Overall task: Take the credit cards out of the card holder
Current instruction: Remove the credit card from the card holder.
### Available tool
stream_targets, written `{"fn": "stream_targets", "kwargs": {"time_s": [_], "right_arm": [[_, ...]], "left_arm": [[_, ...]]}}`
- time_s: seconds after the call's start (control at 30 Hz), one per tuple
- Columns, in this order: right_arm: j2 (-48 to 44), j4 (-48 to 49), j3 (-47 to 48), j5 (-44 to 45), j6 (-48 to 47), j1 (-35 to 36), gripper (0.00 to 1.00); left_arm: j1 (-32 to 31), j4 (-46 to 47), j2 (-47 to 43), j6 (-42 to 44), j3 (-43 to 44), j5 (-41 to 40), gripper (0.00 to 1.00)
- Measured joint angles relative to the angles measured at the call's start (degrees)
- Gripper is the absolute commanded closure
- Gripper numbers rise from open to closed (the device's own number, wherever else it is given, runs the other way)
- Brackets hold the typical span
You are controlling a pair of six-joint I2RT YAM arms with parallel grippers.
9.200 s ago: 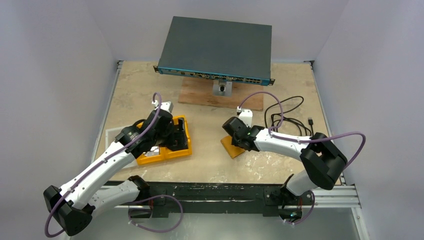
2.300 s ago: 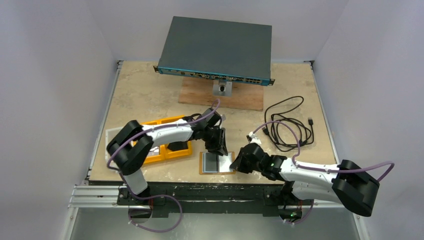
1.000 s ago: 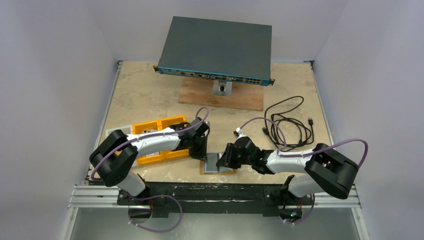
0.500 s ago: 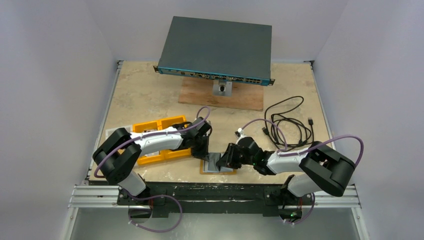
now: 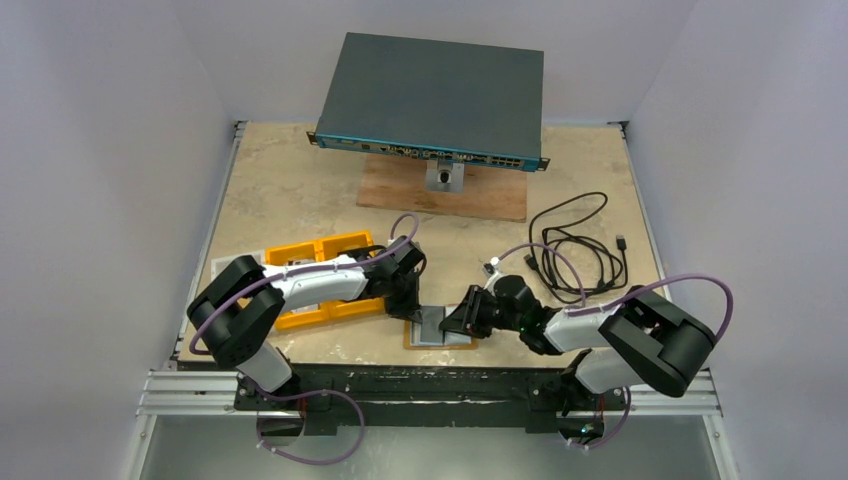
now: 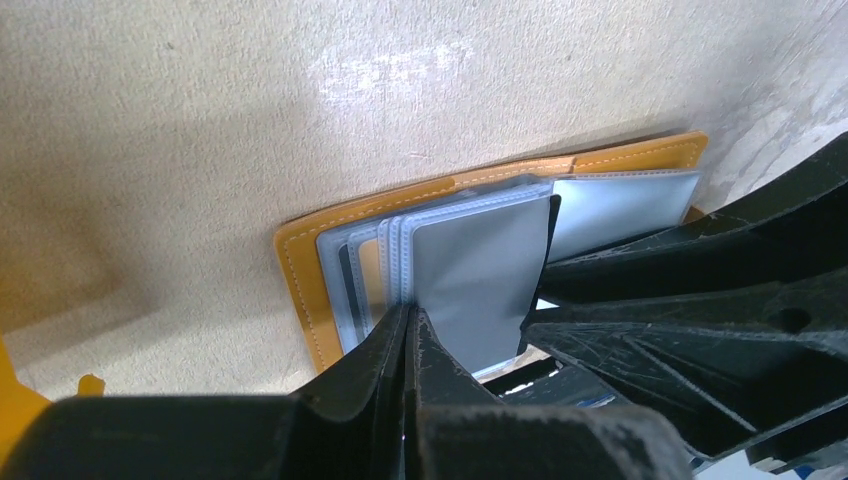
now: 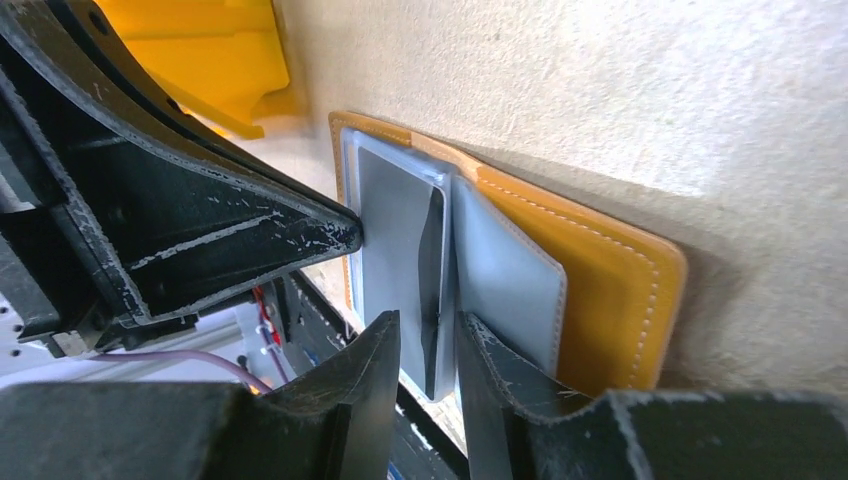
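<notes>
Change, half a second: our right end effector [image 5: 452, 322] [image 7: 428, 325] has drawn slightly to the right along the holder [image 5: 428, 330] [image 6: 300, 262]. The left end effector [image 5: 408, 305] [image 6: 408, 318] sits as it did; the holder has shifted slightly to the right.
Change, two seconds: both end effectors then stood off the open holder; now both are at it.
Change, nine seconds: the holder then lay farther in, under the right arm, and the left arm was over the tray [image 5: 340, 243]. Now the holder lies open by the near edge of the surface [image 5: 300, 190].
Holder: one, tan, flat and open, between the two end effectors.
Cards [image 6: 475, 275]: we count two grey faces, one on a raised leaf at the middle, one lying flat beside it [image 6: 620, 200]. Both are in the holder; we cannot tell whether others sit behind.
Sleeves [image 6: 365, 270]: several, clear, edges stacked; we cannot tell the exact count.
Left end effector: one; fingers together, tips at the sleeves' edge. We cannot tell whether a leaf is caught.
Right end effector: one; fingers a little apart, the raised leaf edge-on in the gap with space on either side.
Tray: one, yellow, left of the holder, partly under the left arm.
Cable [image 5: 575, 245]: one, black, coiled, at the right.
Board [image 5: 480, 195]: one, wooden, below the switch.
Switch [image 5: 430, 90]: one, grey, farthest.
</notes>
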Motion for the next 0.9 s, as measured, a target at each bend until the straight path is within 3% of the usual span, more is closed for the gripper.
{"fn": "stream_targets", "kwargs": {"time_s": [0.33,0.63,0.9], "right_arm": [[6.4,13.7,-3.6,-5.3,5.2,-2.8,0.83],[15.3,27.7,-6.7,-7.2,10.6,-3.3,0.85],[19.9,36.4,-8.7,-7.3,13.4,-3.3,0.97]], "left_arm": [[0.0,0.2,0.1,-1.0,-0.1,0.0,1.00],[0.0,0.2,0.1,-1.0,-0.1,0.0,1.00],[0.0,0.2,0.1,-1.1,-0.1,0.0,1.00]]}}
